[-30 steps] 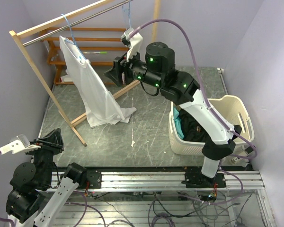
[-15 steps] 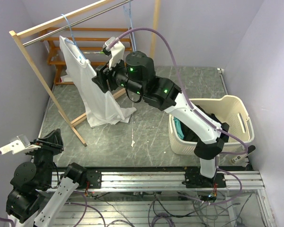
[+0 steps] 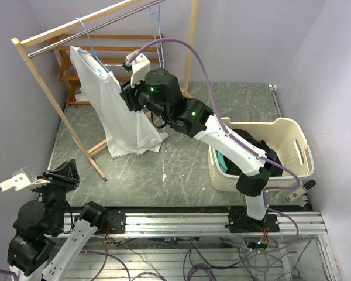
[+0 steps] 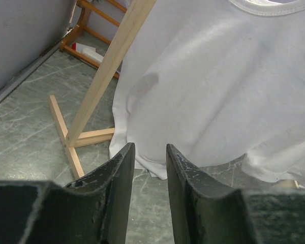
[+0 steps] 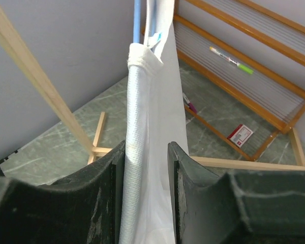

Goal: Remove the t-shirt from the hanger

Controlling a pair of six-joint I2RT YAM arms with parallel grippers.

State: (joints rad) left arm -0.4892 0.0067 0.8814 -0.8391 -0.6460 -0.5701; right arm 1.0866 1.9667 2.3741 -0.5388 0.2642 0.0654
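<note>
A white t-shirt [image 3: 114, 111] hangs on a blue hanger [image 3: 85, 35] from the metal rail [image 3: 111, 21] of a wooden rack. My right gripper [image 3: 124, 93] is at the shirt's right shoulder. In the right wrist view the right gripper [image 5: 146, 150] is open, with the shirt's rolled edge [image 5: 134, 117] between its jaws and against the left finger; the blue hanger [image 5: 137, 20] shows above. My left gripper [image 3: 67, 170] sits low at the near left, open and empty. In the left wrist view the left gripper [image 4: 147, 152] faces the shirt [image 4: 218, 91] from a distance.
The rack's slanted wooden post [image 3: 52, 99] and its floor bar [image 4: 91, 137] stand between my left arm and the shirt. A cream laundry basket [image 3: 292, 137] with dark clothes stands at the right. A marker [image 5: 231, 60] and a red card [image 5: 240, 134] lie behind the rack.
My right arm has shifted slightly left to the shirt's shoulder, and its jaws now straddle the shirt's edge. The left arm has not moved.
</note>
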